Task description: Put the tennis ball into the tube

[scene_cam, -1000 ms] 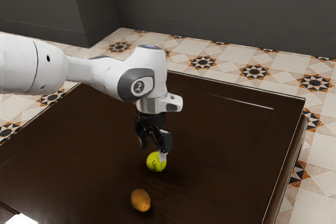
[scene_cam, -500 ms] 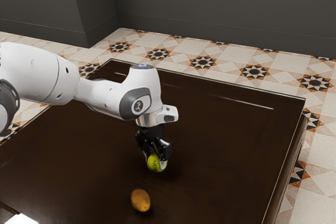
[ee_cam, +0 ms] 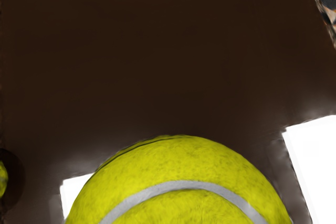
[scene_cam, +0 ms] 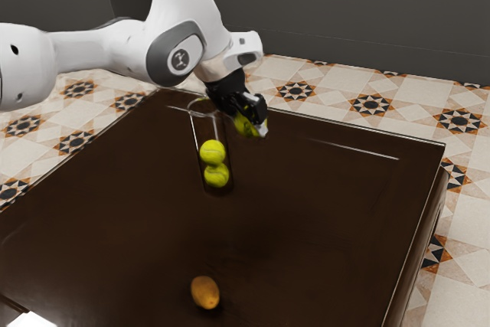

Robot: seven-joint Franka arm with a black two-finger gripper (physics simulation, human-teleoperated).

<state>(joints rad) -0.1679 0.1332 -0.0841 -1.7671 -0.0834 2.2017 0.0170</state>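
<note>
Up above the table, my gripper (scene_cam: 251, 119) is shut on a tennis ball (scene_cam: 246, 125), its hand tilted. In the wrist view the held tennis ball (ee_cam: 178, 182) looms large at the lower edge. A clear tube (scene_cam: 194, 139) stands upright on the table, its round open rim just to the exterior view's left of my gripper. Inside the tube, one tennis ball (scene_cam: 212, 152) rests on another tennis ball (scene_cam: 217, 175). The held ball is outside the tube, near rim height. At the wrist view's side edge, part of another yellow ball (ee_cam: 2, 179) shows.
A brown, egg-shaped object (scene_cam: 205, 292) lies on the dark table (scene_cam: 306, 227), toward the exterior view's lower edge. White glare patches (ee_cam: 315, 166) show on the tabletop in the wrist view. Patterned floor tiles (scene_cam: 371, 105) lie beyond the table's far edge.
My gripper closed on the ball at the tabletop, then rose with it toward the exterior view's top, and the hand tilted. The tube with its two balls, earlier behind the arm, has come into sight.
</note>
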